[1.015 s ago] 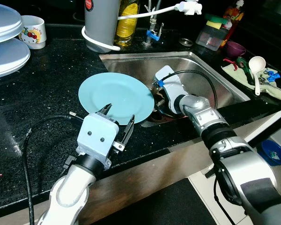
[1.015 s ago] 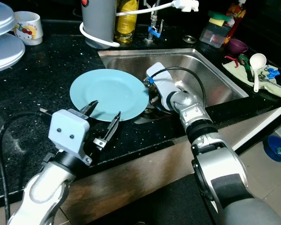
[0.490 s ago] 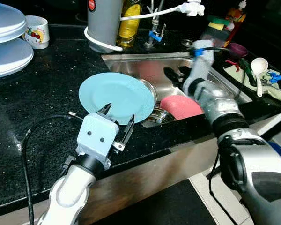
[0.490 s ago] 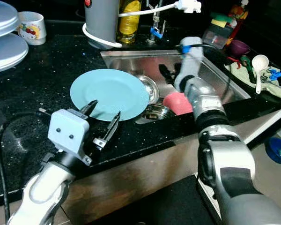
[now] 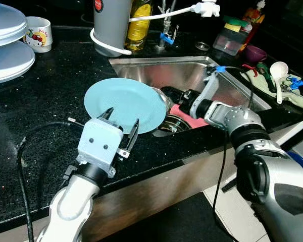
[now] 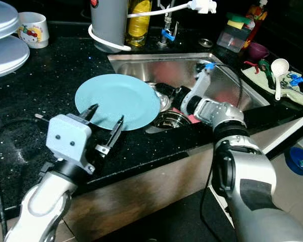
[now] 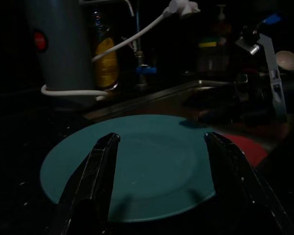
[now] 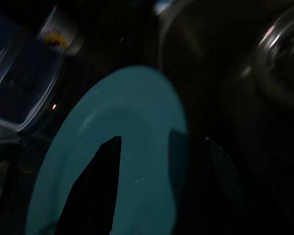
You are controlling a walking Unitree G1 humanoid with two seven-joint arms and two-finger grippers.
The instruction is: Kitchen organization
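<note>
with its two black fingers spread wide and nothing between them, the left gripper (image 5: pixel 120 124) hangs just over the near rim of the teal plate (image 5: pixel 125 104), both fingers over the plate. the left wrist view looks along those fingers (image 7: pixel 99 166) straight across the plate's face. the plate lies flat on the black speckled counter (image 5: pixel 45 101), its right side jutting out over the corner of the steel sink (image 5: pixel 192 75).

from the sink side, the right gripper (image 6: pixel 167 94) reaches in low along the basin, its tips close by the plate's overhanging edge. its fingers look parted in the right wrist view, with one dark finger (image 8: pixel 90 191) over the plate, though i can't tell whether it touches.

below the plate's edge in the sink sit a steel bowl (image 5: pixel 170 122) and something pink-red (image 5: pixel 184 115). further back on the counter stand a grey cylinder (image 5: pixel 110 22), a yellow bottle (image 5: pixel 139 22) and a cherry-print mug (image 5: pixel 39 33), with a stack of pale plates (image 5: pixel 5 45) at the left.

my guess is the plate is being picked up to go with that stack. next, the left gripper would need to drop lower and close on the rim, perhaps with the right gripper lifting the overhanging side.
</note>
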